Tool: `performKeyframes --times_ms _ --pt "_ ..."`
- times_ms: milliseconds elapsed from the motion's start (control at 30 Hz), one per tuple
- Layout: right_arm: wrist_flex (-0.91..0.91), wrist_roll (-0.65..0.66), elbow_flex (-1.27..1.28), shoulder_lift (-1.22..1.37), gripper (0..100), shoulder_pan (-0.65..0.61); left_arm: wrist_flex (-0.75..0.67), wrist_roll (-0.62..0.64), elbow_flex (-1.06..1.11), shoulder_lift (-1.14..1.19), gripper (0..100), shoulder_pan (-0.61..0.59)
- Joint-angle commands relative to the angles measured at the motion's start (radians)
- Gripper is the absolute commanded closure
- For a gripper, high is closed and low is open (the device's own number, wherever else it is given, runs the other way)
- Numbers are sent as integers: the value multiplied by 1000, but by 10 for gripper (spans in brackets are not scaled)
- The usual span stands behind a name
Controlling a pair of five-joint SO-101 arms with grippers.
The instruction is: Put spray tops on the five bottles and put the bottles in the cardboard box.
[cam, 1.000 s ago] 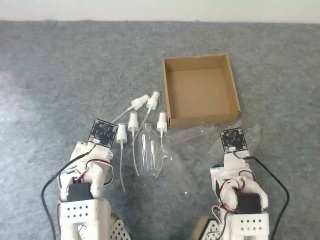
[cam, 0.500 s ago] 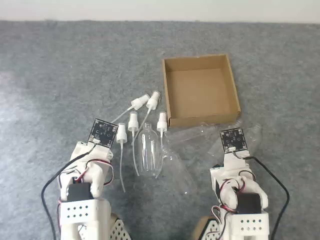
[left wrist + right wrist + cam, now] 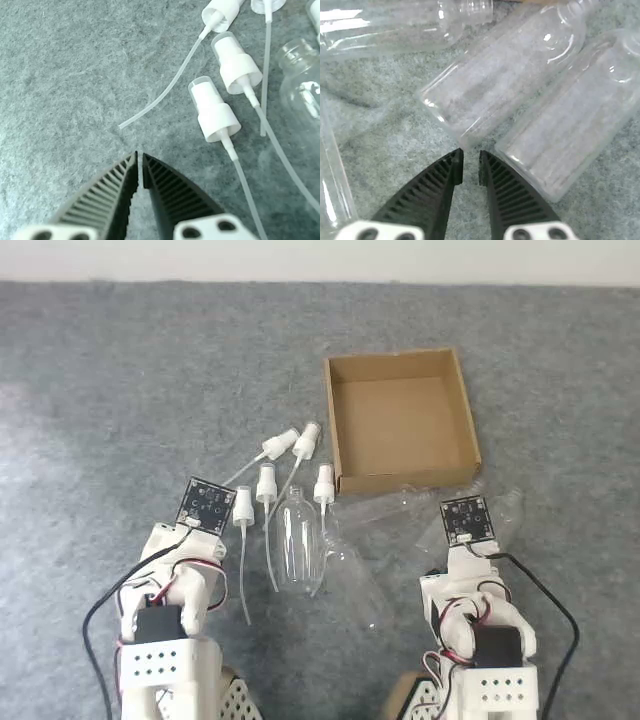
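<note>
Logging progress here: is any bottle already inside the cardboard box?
No, the cardboard box shows only its bare floor, and the clear bottles lie outside it on the grey carpet.

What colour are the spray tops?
White spray tops, with pale see-through tubes; clearest in the left wrist view.

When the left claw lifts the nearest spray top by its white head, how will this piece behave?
The spray top is small plastic, so probably very light. Its tube is long and very thin, so it will likely flex and swing. Lying sideways on the carpet, the round head may roll if pushed.
</note>
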Motion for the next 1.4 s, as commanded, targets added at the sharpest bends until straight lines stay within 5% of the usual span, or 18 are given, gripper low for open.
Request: performKeyframes --times_ms 0,1067,1367 --pt "5 6 23 -18 956 10 0 -8 -5 -15 988 0" --pt "-38 -2 -23 -19 956 5 3 -8 -5 -15 988 3" --pt "81 -224 -361 -12 957 -2 5 -8 -5 -15 988 -2"
